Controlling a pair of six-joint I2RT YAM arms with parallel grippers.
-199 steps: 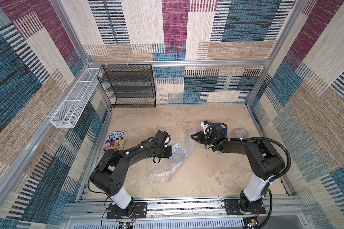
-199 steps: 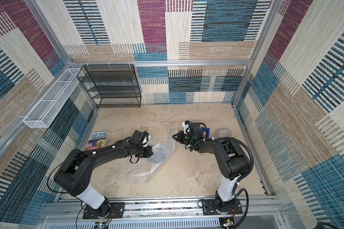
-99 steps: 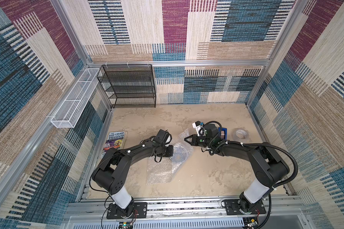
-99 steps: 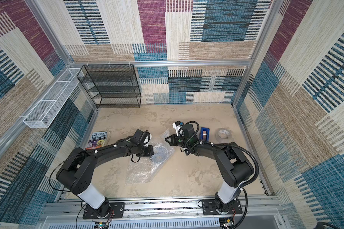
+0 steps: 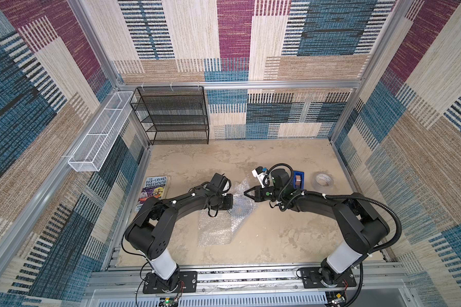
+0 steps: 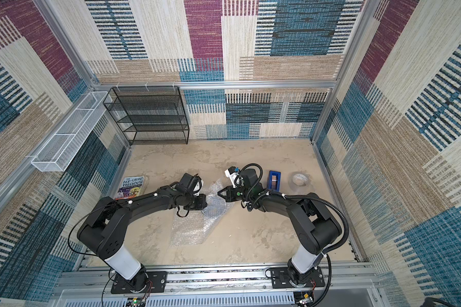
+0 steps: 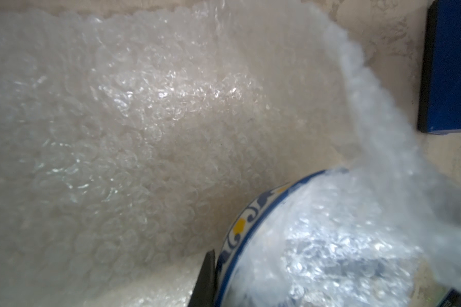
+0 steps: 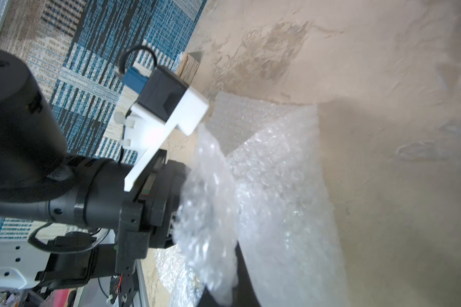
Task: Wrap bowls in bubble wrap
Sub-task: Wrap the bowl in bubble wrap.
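Left gripper (image 5: 231, 205), nearly shut, clamps the rim of the small round white ceramic bowl with blue floral pattern (image 7: 240, 234), directly at its fingertips, on the clear crinkly bubble wrap sheet (image 5: 215, 229); right gripper (image 5: 247, 192), opposite, closed, pinches its raised flap, seemingly to fold over.

My left gripper (image 5: 230, 204) is clamped on the left rim of the bowl (image 5: 241, 207). The bowl shows dimly through the bubble wrap (image 5: 216, 230) lying over it. My right gripper (image 5: 246, 193), jaws pinched together, holds a raised edge of the sheet just past the bowl's far right rim. From the bowl, the rest of the sheet spreads across the worktop (image 5: 277, 239) toward my bases. Right of the bowl stands a blue tape dispenser (image 5: 299, 180), with a tape roll (image 5: 324, 181) farther right. A book (image 5: 155, 190) lies well left of the bowl.
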